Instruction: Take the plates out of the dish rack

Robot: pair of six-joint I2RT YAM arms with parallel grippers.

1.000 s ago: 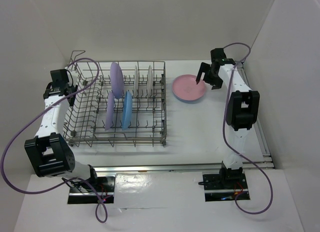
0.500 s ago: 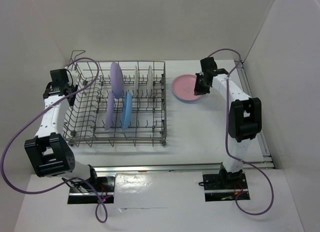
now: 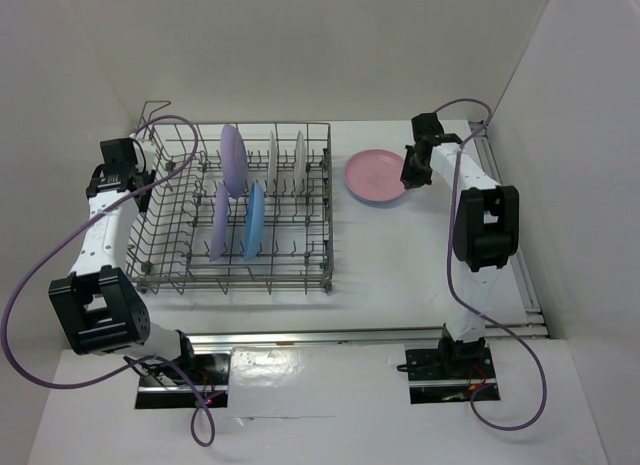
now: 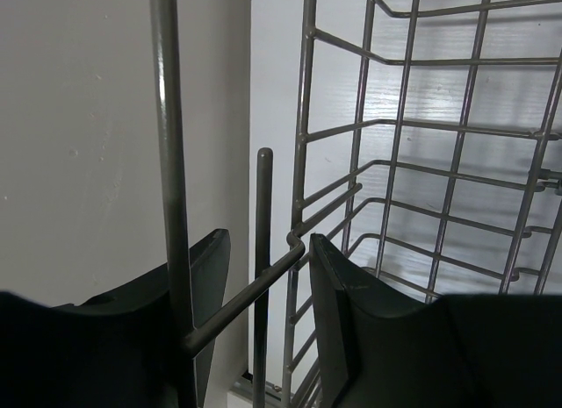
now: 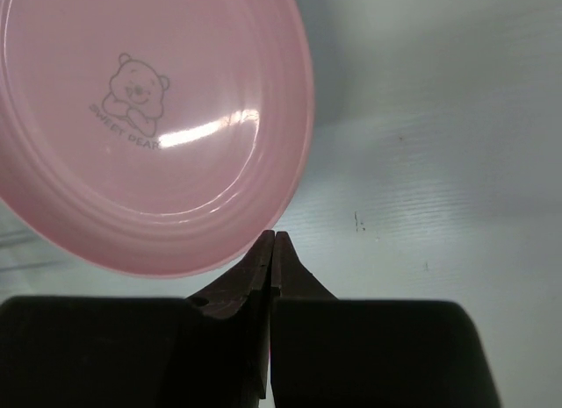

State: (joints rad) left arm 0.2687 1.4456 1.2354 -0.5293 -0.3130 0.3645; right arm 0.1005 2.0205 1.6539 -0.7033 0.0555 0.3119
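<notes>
The left end effector [image 4: 263,250] stands partly open, its smooth dark fingers astride thin grey wires at a corner of the dish rack [image 3: 160,220]. To its right, a lavender plate [image 3: 232,157], a blue plate [image 3: 254,220] and a white plate [image 3: 273,157] stand on edge among the tines. Further right, the glossy round pink plate [image 5: 149,118] lies flat on the white surface [image 3: 400,255]. The right end effector [image 5: 272,243] is pinched fully closed, its tips right at the pink plate's rim.

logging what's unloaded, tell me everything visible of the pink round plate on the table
The pink round plate looks like glossy plastic, with a stepped rim and a small grey bear print with lettering in its well. It lies flat, face up, on the white table, right of the grey wire dish rack and apart from it. The right gripper, shut, has its tips at the plate's rim; contact cannot be told.
</notes>
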